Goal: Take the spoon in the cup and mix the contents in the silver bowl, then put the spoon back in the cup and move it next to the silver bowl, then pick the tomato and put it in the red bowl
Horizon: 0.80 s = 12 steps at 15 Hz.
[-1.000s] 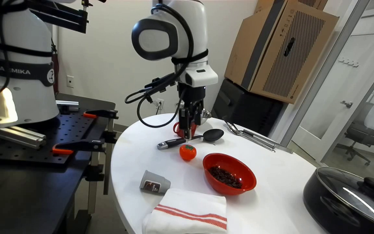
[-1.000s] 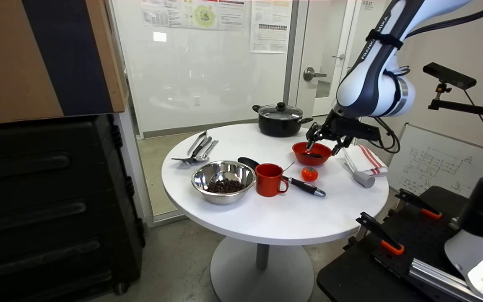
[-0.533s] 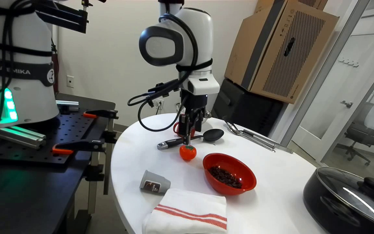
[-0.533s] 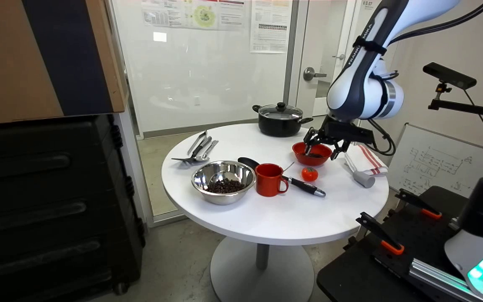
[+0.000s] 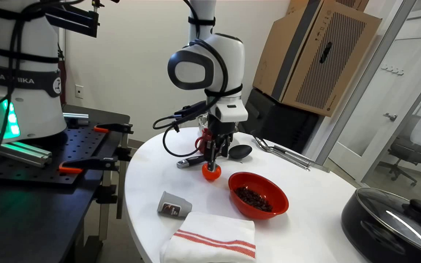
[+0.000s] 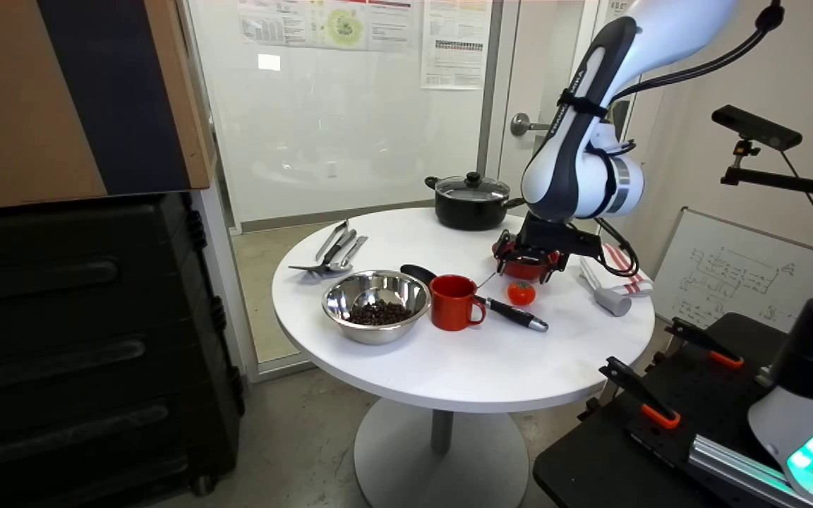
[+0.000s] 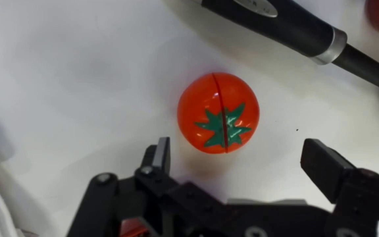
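The tomato is a red-orange ball with a green star top, on the white table; it also shows in an exterior view and in the wrist view. My gripper is open and empty, just above the tomato, which lies nearer the left finger and is not touched. The red bowl holds dark beans. The red cup stands beside the silver bowl, which also holds dark beans. A thin metal handle, likely the spoon, shows at the cup's rim; its lower part is hidden.
A black serving spoon lies behind the tomato. A grey cup lies on its side near a striped towel. A black lidded pot and several metal utensils are on the table.
My gripper has come down toward the tomato, moving left in one exterior view and straight down in the other. It stays open. The objects on the table have not moved.
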Each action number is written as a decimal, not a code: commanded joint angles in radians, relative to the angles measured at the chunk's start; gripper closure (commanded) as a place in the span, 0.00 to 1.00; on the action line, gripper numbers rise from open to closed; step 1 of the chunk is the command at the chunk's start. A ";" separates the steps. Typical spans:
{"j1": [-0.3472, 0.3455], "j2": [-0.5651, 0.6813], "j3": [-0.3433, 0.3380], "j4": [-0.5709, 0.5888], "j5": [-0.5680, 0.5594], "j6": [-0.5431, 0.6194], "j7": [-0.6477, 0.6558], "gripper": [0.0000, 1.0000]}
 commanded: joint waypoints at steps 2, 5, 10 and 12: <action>0.126 0.050 -0.099 0.045 0.051 -0.023 0.029 0.00; 0.168 0.053 -0.122 0.041 0.060 -0.036 0.033 0.00; 0.224 0.067 -0.158 0.044 0.077 -0.039 0.055 0.26; 0.238 0.069 -0.170 0.045 0.080 -0.040 0.064 0.40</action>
